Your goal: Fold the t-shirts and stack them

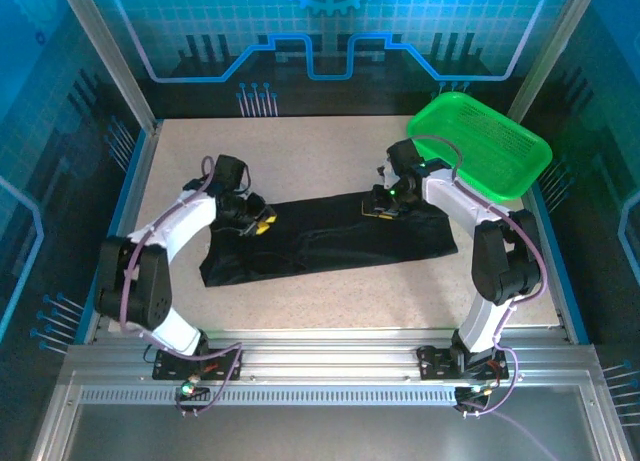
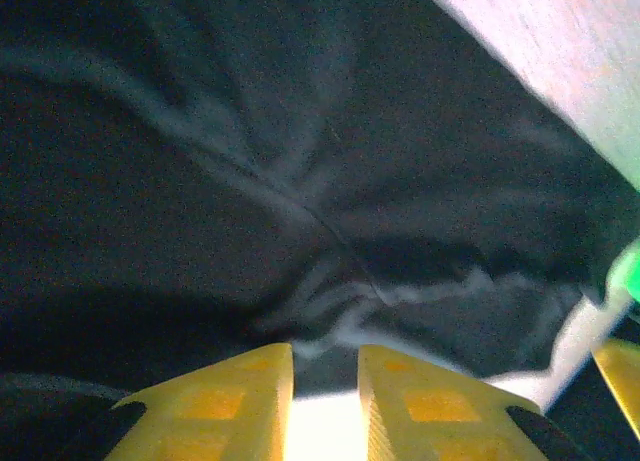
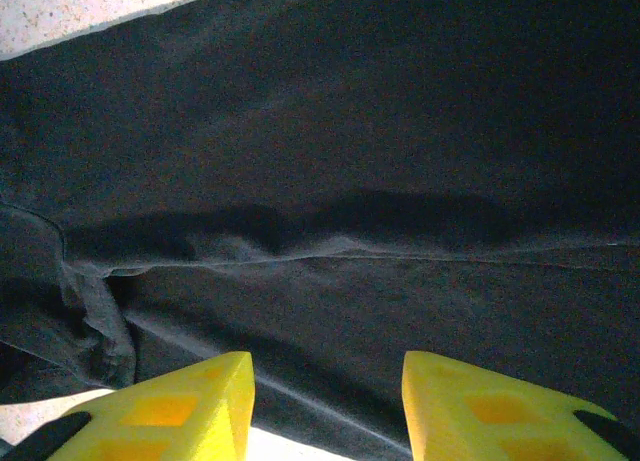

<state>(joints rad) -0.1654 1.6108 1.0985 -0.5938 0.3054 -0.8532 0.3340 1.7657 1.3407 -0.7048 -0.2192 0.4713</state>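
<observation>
A black t-shirt [image 1: 330,243] lies spread in a long band across the middle of the table, creased and partly folded. My left gripper [image 1: 258,221] is low over the shirt's upper left part. In the left wrist view its yellow fingers [image 2: 325,349] stand a narrow gap apart, with the pale table showing between them and the wrinkled cloth [image 2: 300,131] just past the tips. My right gripper [image 1: 383,206] hovers at the shirt's upper right edge. Its fingers [image 3: 327,356] are wide apart above the dark fabric [image 3: 350,131], with nothing between them.
A green mesh basket [image 1: 490,146] sits tilted at the back right corner, close behind the right arm. The speckled tabletop [image 1: 320,151] is bare behind the shirt and in front of it. Metal frame rails edge the table on both sides.
</observation>
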